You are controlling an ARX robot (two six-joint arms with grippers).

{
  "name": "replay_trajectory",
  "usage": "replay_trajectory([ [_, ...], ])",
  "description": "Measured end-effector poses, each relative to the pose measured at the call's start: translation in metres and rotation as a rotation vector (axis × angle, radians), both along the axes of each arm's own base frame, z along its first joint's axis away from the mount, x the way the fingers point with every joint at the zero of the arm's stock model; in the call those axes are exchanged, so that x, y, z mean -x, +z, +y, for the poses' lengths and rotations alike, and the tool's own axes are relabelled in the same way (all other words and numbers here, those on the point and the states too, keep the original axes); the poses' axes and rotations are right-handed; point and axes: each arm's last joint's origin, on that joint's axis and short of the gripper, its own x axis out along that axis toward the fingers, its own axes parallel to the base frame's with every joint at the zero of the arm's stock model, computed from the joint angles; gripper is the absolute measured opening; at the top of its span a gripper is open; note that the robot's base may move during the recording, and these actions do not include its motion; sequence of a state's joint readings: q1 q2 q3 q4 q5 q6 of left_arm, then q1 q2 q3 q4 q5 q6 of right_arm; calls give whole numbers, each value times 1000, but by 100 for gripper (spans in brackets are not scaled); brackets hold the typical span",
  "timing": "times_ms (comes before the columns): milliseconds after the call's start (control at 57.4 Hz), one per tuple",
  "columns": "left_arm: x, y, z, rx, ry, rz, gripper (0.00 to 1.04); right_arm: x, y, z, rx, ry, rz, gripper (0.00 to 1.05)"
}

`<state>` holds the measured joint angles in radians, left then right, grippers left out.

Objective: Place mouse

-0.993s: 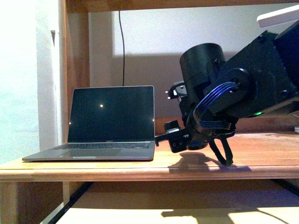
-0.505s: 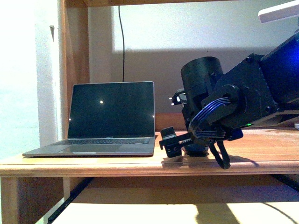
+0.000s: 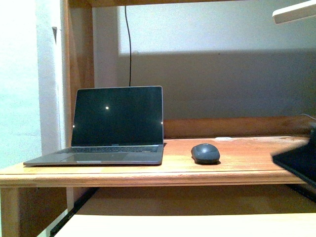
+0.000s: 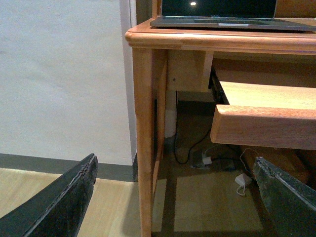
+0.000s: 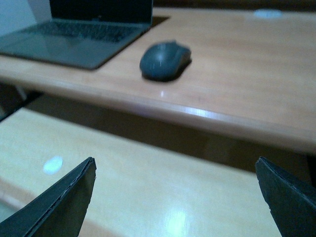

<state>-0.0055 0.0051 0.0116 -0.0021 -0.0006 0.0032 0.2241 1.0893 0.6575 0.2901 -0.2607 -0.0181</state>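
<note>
The mouse (image 3: 205, 153) sits on the desk (image 3: 247, 160), just right of the laptop (image 3: 118, 126). The left hand (image 4: 175, 158) and right hand (image 5: 175, 163) gape wide, empty.

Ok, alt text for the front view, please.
A dark grey mouse rests on a wooden desk, just right of an open laptop with a dark screen, nothing gripping it. A blurred dark part of the robot shows at the right edge.

The right gripper (image 5: 175, 165) has pulled back, leaving the mouse (image 3: 205, 153) on the desk (image 3: 247, 160).
</note>
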Motion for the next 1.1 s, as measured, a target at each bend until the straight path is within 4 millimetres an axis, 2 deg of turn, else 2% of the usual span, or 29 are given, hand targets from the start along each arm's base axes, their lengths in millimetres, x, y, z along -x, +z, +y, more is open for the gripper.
replay_trajectory([
  [70,0,0,0,0,0,0,97,27,-25,-18,-17,11,53,97],
  [157,0,0,0,0,0,0,97,46,-39,-26,-30,6,71,97],
  [226,0,0,0,0,0,0,97,58,-52,-27,-36,11,86,97],
  [348,0,0,0,0,0,0,97,65,-73,-19,-31,20,123,97],
  [644,0,0,0,0,0,0,97,45,-95,14,4,46,162,97],
  [1097,0,0,0,0,0,0,97,2,-104,55,48,38,168,97],
])
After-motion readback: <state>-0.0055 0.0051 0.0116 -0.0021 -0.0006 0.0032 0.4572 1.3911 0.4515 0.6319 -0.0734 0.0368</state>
